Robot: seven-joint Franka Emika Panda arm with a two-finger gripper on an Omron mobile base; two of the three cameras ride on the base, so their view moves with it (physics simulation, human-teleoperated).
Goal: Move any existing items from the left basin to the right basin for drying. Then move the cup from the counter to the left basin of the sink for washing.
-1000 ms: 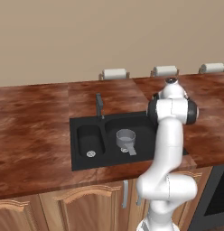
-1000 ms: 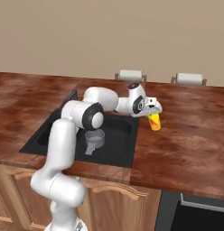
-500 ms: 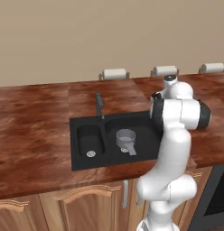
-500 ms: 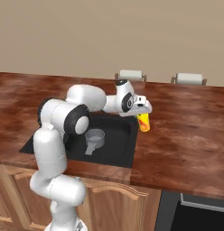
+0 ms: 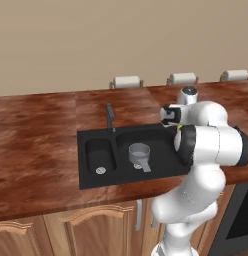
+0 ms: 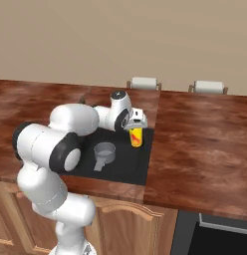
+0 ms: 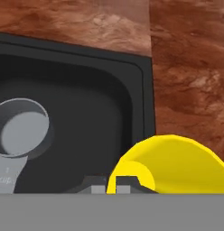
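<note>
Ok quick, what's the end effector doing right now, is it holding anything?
End effector: closed on the small yellow cup with the orange-red mark, held above the wider black basin.

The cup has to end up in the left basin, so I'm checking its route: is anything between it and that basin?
The cup, held by the gripper, hangs over the right basin. A grey measuring cup sits there, below any raised route; the faucet stands behind the divider.

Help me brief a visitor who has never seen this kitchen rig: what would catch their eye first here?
First the yellow cup with its orange-red mark, held in the gripper over the right basin near its right edge. Next the grey measuring cup lying in that same wide basin, handle pointing toward the cabinet fronts. Then the matte black sink itself, stark against the glossy reddish-brown counter, its narrow left basin holding just a silver drain.
</note>
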